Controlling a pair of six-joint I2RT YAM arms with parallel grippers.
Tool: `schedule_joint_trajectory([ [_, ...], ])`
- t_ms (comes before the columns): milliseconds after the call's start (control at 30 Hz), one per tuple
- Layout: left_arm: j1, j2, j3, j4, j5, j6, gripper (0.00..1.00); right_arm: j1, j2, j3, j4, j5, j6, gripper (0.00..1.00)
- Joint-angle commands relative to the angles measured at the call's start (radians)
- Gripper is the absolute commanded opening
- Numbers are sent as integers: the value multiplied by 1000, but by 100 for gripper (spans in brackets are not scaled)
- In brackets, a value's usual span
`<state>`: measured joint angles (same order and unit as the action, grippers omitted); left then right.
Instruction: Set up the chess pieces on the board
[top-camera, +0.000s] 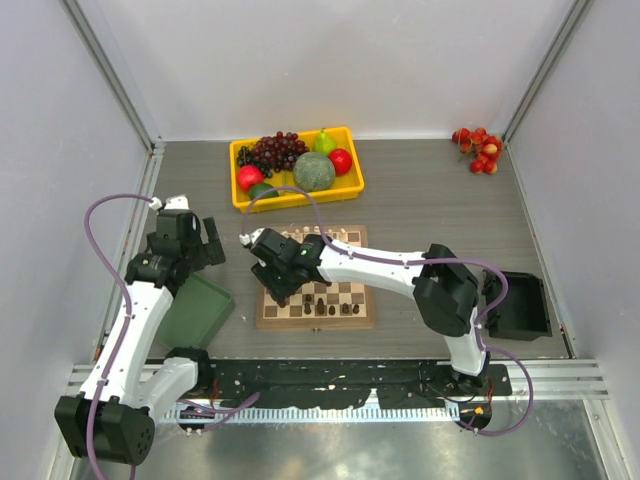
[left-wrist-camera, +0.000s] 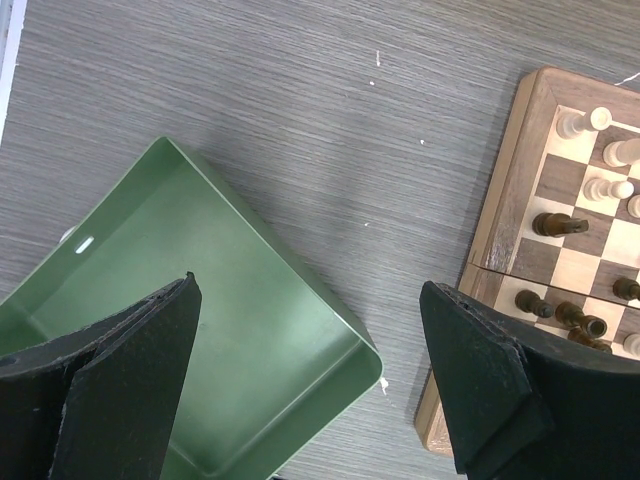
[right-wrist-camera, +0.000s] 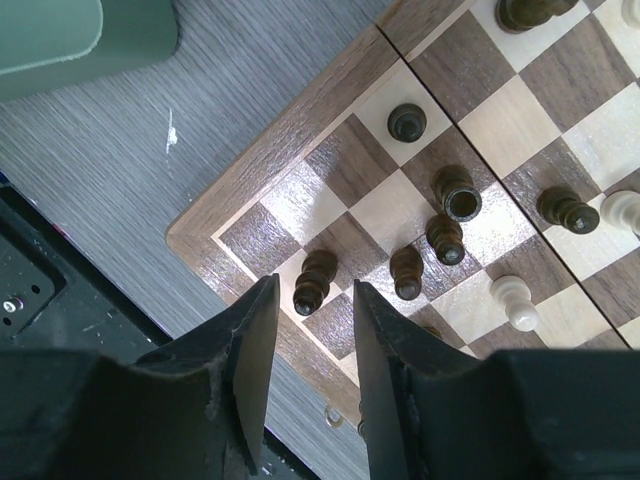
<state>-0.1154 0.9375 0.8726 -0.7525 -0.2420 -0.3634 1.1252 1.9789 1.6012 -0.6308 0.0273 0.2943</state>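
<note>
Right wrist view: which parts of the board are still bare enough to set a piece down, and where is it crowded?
Bare: the corner squares along the board's rim, between the corner and the lone dark pawn; also the grey table between rim and green tray. Crowded: the dark pieces bunched mid-view, a pale pawn beside them.

Bare worktop (left-wrist-camera: 330, 130) lay open between the green tray (left-wrist-camera: 200, 300) and the board (left-wrist-camera: 500, 200), under the wide-spread left tool (left-wrist-camera: 310, 285). At the board's near-left corner, dark chess pieces (right-wrist-camera: 445, 240) crowded below the right tool (right-wrist-camera: 315, 290) (one showing in its narrow gap). The yellow fruit tray (top-camera: 238, 196) stood near the far edge.
</note>
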Motion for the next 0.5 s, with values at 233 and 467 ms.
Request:
schedule_joint_trajectory([
  [233, 6, -12, -4, 16, 15, -20, 100, 13, 29, 59, -43, -63, -32, 38],
  [467, 6, -23, -12, 16, 7, -26, 100, 13, 23, 54, -46, -53, -34, 24],
])
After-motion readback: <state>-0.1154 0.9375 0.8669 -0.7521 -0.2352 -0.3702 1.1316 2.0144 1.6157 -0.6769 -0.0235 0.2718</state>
